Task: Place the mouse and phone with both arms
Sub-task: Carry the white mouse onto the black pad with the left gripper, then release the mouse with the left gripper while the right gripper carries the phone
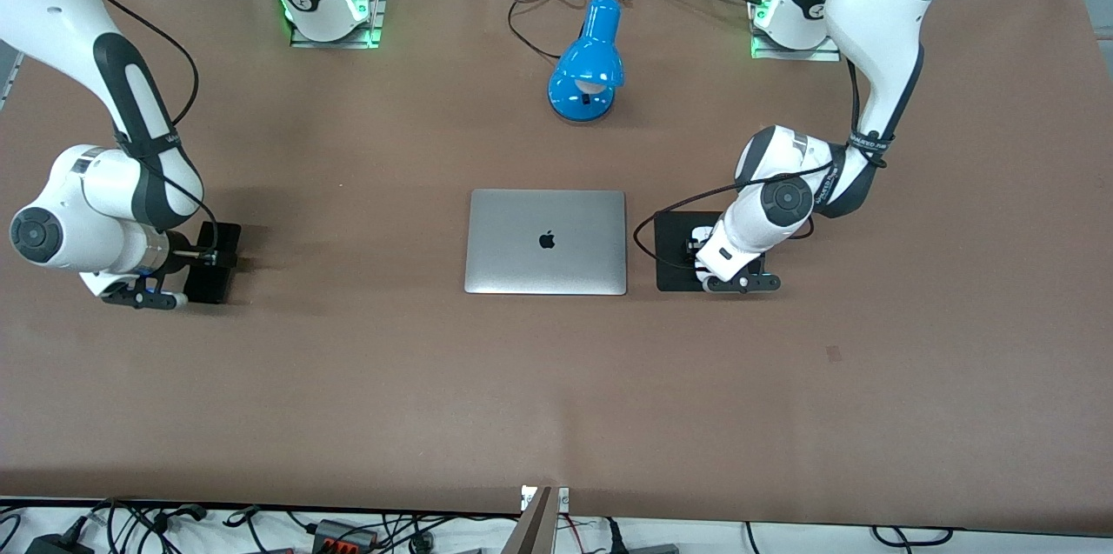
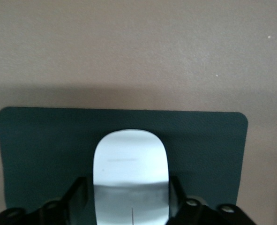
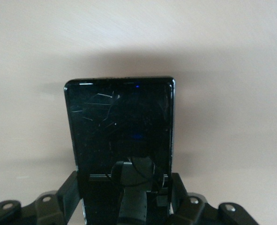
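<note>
Robotics lab: bolted arm bases, cables, paper-covered table.

Evenly and brightly lit from overhead in the front view, with soft short shadows under both arms and beside the laptop. Green glow at the two arm bases. Glare on the blue lamp. Softer and dimmer in the wrist views: broad shadow band above the mat, pale sheen across the mouse, faint reflections on the phone.
</note>
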`<state>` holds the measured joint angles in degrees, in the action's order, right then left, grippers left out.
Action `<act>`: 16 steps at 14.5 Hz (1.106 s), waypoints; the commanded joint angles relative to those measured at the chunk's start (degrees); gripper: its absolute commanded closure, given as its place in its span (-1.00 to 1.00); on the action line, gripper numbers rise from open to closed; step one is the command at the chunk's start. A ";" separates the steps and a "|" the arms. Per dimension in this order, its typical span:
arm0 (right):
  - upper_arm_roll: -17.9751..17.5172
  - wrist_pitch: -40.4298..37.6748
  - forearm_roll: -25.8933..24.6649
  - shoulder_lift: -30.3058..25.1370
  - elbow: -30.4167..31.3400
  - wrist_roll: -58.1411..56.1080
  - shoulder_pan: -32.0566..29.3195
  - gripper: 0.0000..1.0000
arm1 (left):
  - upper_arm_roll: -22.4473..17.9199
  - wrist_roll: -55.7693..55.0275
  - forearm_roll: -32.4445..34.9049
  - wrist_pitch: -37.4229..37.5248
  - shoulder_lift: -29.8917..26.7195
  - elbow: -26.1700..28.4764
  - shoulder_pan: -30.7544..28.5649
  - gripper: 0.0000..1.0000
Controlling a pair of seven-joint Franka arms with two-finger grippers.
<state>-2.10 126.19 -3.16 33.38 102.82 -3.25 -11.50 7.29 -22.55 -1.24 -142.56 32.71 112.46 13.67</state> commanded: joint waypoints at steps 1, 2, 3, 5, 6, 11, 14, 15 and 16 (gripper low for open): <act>-6.05 -3.23 -0.09 -1.30 -1.66 2.43 0.77 0.64 | -0.52 -0.74 -0.16 1.57 -2.82 0.14 0.04 -1.00; -7.72 -3.23 -0.09 -1.21 -1.66 5.33 1.64 0.64 | -0.69 -0.65 -0.16 3.33 -3.79 -0.91 -0.39 -1.00; -8.87 -3.32 -0.18 -1.30 -1.92 7.70 3.13 0.64 | -0.87 -0.65 -0.16 6.30 -4.32 -2.75 -1.09 -1.00; -9.67 -3.75 -0.09 -1.30 -2.54 11.05 7.60 0.64 | -0.70 -0.39 -0.17 10.10 -5.20 -6.79 -3.64 -1.00; -9.67 -4.28 -0.09 -1.21 -3.06 14.37 9.89 0.64 | -0.87 -0.13 -0.16 12.81 -5.46 -8.64 -4.08 -1.00; -9.85 -4.02 0.17 -0.16 -3.24 23.46 17.46 0.64 | -1.05 8.21 1.84 32.06 -5.11 -23.93 -8.56 -1.00; -10.03 -3.76 4.39 1.33 -4.90 24.25 21.32 0.64 | -1.05 11.65 8.70 37.60 -5.99 -28.41 -10.15 -1.00; -9.85 -3.67 4.65 1.78 -5.26 24.25 22.47 0.64 | -1.05 11.83 8.71 41.54 -6.25 -32.00 -11.11 -1.00; -9.85 -3.15 4.66 2.74 -5.44 24.25 22.48 0.64 | -0.26 12.61 8.36 45.58 -6.26 -34.99 -13.38 -1.00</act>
<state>-12.11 123.15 0.49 34.35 99.55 20.17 9.55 6.06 -12.06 6.07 -104.38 26.64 83.80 2.76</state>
